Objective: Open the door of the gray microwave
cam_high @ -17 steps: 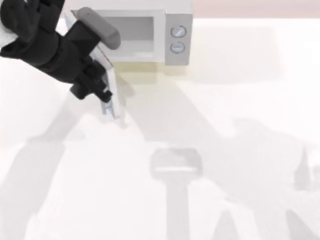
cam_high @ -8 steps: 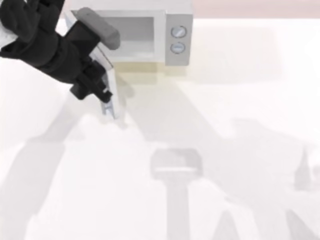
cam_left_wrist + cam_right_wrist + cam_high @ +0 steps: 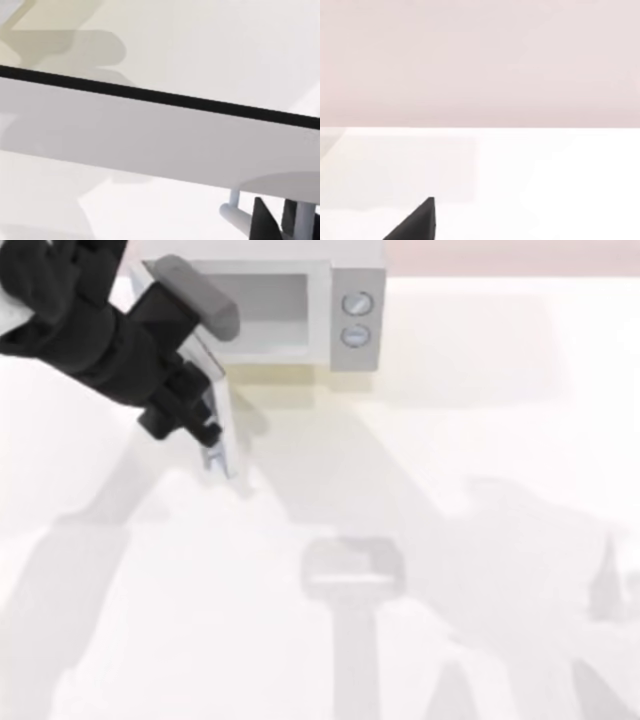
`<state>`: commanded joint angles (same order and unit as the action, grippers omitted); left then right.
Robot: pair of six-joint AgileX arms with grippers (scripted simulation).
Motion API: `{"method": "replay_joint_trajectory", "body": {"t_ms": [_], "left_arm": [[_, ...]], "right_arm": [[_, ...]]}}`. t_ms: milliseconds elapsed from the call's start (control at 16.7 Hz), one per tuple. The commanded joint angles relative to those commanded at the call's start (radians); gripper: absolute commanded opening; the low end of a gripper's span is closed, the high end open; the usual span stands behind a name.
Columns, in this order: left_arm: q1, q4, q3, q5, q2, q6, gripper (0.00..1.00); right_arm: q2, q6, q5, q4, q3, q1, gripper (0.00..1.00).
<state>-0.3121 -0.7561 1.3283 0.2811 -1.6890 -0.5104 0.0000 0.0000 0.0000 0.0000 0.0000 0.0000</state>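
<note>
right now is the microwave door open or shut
Open: the door is swung out from the microwave, its pale inside showing, with the left gripper at its free edge.

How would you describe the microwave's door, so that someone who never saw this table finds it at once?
Look at the far edge of the table, where the gray microwave stands. From its left side the door swings out toward the front, wide open. Unlike the knob panel, it is a thin flat panel, with the left hand at its free edge.
</note>
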Motion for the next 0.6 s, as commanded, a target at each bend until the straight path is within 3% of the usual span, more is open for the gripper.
{"method": "replay_joint_trajectory", "body": {"t_ms": [600], "left_arm": [[0.082, -0.067, -0.001, 0.082, 0.010, -0.195, 0.00]], "right_arm": [[0.000, 0.000, 0.000, 0.000, 0.000, 0.000, 1.00]]}}
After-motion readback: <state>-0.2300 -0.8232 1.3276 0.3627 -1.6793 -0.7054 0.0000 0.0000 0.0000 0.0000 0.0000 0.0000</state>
